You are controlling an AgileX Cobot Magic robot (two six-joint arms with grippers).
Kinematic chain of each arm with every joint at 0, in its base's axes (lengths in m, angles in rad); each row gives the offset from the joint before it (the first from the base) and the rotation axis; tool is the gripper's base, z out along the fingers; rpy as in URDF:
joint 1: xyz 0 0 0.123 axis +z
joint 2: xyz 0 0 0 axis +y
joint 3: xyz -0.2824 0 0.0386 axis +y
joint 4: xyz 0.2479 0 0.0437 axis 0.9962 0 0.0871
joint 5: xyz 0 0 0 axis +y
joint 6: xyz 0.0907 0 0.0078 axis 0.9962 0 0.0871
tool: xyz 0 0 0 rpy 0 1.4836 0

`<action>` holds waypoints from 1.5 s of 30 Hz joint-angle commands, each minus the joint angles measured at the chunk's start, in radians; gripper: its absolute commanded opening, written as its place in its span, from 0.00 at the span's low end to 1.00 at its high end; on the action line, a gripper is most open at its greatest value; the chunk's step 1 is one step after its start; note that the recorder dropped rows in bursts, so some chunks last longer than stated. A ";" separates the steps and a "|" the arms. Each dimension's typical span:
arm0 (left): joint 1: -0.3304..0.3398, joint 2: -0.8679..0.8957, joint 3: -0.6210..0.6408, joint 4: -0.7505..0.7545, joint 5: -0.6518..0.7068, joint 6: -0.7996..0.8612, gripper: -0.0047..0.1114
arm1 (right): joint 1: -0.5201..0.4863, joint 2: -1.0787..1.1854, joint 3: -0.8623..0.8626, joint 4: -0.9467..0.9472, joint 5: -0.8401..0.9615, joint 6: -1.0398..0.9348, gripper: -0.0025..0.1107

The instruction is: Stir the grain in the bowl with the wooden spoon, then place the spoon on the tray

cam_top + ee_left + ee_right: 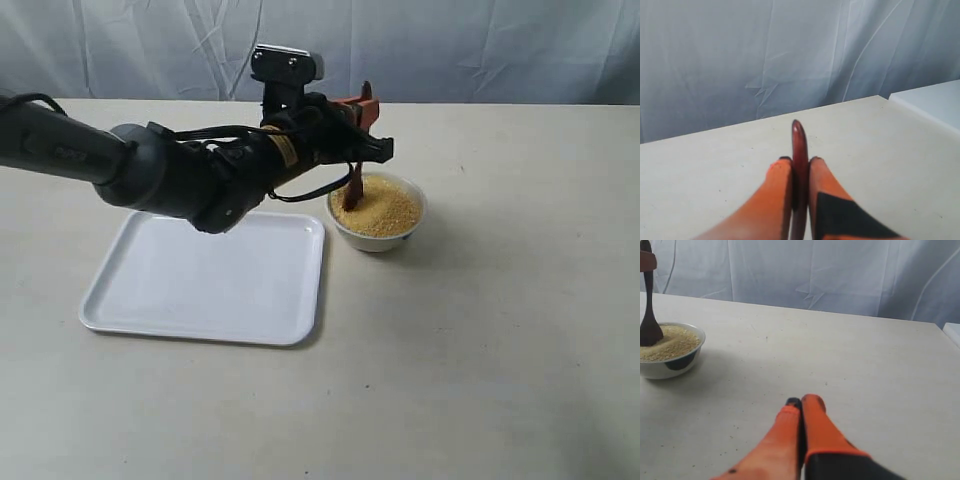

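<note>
Soft, even light fills all three views, laying only faint shadows on the pale beige worktop (500, 340) beside the small round silver metal bowl (378, 239) and along the flat white rectangular tray (200, 285), while the orange left hand (800, 161) and orange right hand (802, 401) look slightly blurred up close.

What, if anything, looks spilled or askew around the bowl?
Nothing stands out. The small silver metal bowl sits upright beside the flat white tray, yellow grain inside, dark reddish-brown wooden spoon standing in it, clamped by the left gripper.
</note>
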 commanded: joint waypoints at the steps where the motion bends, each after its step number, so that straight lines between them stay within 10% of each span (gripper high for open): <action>1: -0.007 -0.003 -0.002 0.000 -0.021 -0.048 0.04 | -0.004 -0.007 0.002 -0.004 -0.007 0.001 0.02; 15: 0.033 -0.053 -0.002 -0.011 0.071 -0.038 0.04 | -0.004 -0.007 0.002 -0.002 -0.007 0.001 0.02; 26: 0.030 -0.024 -0.002 0.067 -0.067 -0.335 0.04 | -0.004 -0.007 0.002 -0.002 -0.007 0.001 0.02; 45: 0.032 -0.004 -0.002 0.016 0.008 -0.117 0.04 | -0.004 -0.007 0.002 -0.001 -0.007 0.001 0.02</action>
